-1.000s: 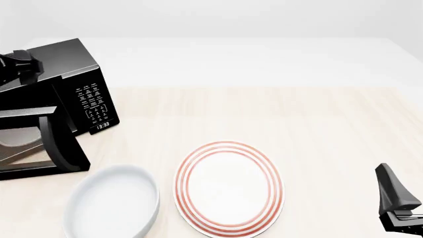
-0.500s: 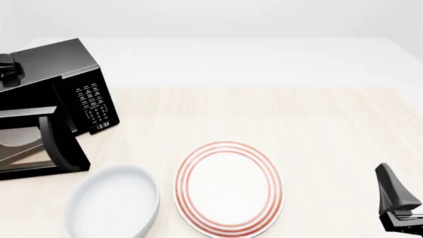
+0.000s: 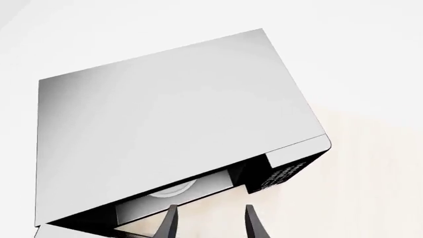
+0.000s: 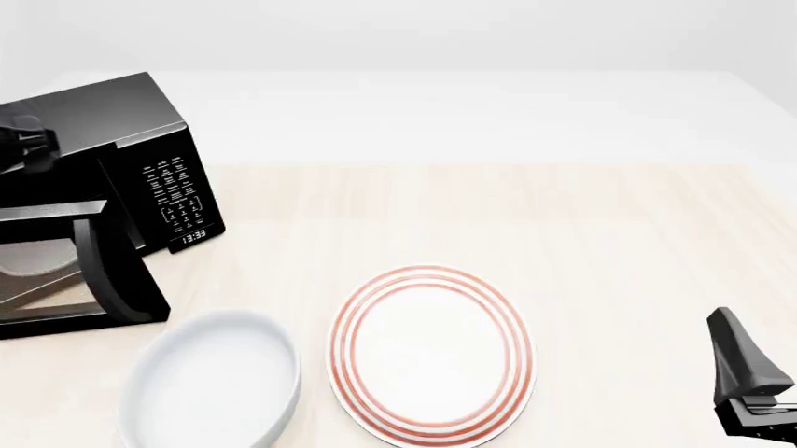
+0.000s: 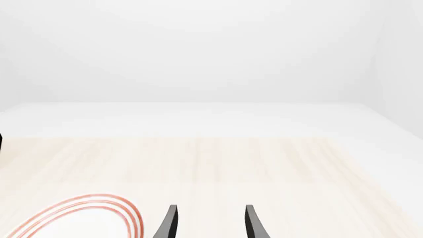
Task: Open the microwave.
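Note:
The black microwave point(image 4: 118, 159) stands at the table's left side, keypad and clock facing right and toward me. Its door point(image 4: 69, 271) with the bar handle point(image 4: 110, 266) is swung partly open toward the near edge, and the pale turntable point(image 4: 22, 257) shows inside. A part of my left arm point(image 4: 22, 142) shows above the microwave's top at the left edge. In the left wrist view my left gripper point(image 3: 210, 225) is open and empty above the microwave's top point(image 3: 172, 129), over the open cavity and turntable point(image 3: 173, 189). My right gripper point(image 4: 749, 397) is open and empty at the near right.
A white plate with red rings point(image 4: 431, 353) lies at the near middle and also shows in the right wrist view point(image 5: 86, 215). A white bowl point(image 4: 212, 383) sits to the plate's left, just in front of the open door.
My left arm has drawn back to the left above the microwave, so less of it shows. The door stays open as before. The right arm has not moved.

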### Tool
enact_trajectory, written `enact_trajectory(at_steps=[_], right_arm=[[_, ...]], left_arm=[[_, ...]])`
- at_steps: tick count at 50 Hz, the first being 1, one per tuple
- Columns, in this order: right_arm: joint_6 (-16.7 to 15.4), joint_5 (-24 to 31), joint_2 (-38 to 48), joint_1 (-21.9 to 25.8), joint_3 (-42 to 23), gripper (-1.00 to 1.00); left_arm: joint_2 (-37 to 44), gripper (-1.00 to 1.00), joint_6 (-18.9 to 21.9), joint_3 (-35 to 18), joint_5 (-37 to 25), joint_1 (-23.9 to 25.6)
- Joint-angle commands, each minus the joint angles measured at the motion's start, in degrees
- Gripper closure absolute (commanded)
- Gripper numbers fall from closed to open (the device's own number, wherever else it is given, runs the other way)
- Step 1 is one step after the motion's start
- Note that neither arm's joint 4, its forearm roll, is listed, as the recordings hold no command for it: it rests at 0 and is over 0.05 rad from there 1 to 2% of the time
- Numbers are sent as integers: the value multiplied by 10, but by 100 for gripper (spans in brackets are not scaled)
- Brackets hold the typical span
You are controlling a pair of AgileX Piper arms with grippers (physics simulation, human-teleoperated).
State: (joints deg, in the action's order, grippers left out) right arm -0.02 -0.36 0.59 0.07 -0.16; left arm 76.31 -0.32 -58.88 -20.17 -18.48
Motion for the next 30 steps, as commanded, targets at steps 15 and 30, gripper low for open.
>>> enact_trajectory(at_steps=[15, 30], right_arm=[[0, 0, 0, 0, 0, -100], [0, 0, 0, 0, 0, -100]], left_arm=[[38, -100, 5, 11, 10, -11], [49, -100, -1, 16, 14, -9]])
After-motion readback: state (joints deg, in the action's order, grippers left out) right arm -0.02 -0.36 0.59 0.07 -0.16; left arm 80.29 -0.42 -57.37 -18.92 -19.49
